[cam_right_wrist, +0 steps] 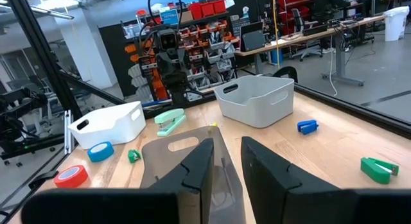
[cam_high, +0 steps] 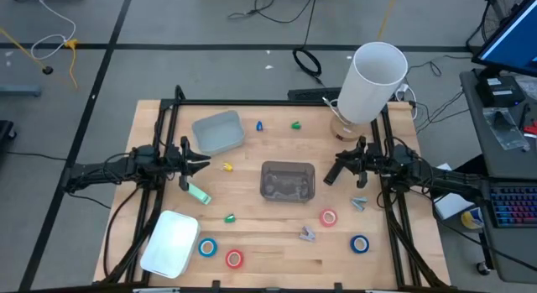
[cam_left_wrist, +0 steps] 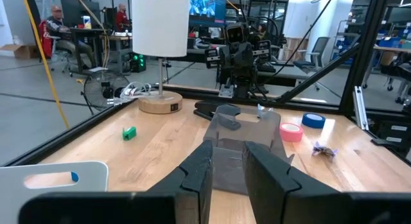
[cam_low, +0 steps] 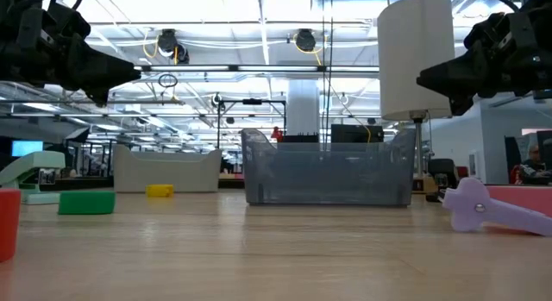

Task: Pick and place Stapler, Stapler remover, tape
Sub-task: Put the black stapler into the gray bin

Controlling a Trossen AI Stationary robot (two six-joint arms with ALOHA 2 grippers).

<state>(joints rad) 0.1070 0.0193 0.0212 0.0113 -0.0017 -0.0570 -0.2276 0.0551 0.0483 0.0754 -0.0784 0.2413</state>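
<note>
Mint stapler (cam_high: 198,192) on desk (cam_high: 268,251), four tape rolls (cam_high: 207,247), grey bin (cam_high: 288,180) central, left end effector (cam_high: 200,163) and right end effector (cam_high: 333,174) both narrow, empty.

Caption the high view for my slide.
Both grippers hover beside a clear bin; stapler and tape lie scattered.

Clear bin (cam_high: 288,180) blocks centre; bare wood around stapler (cam_high: 198,192).
</note>
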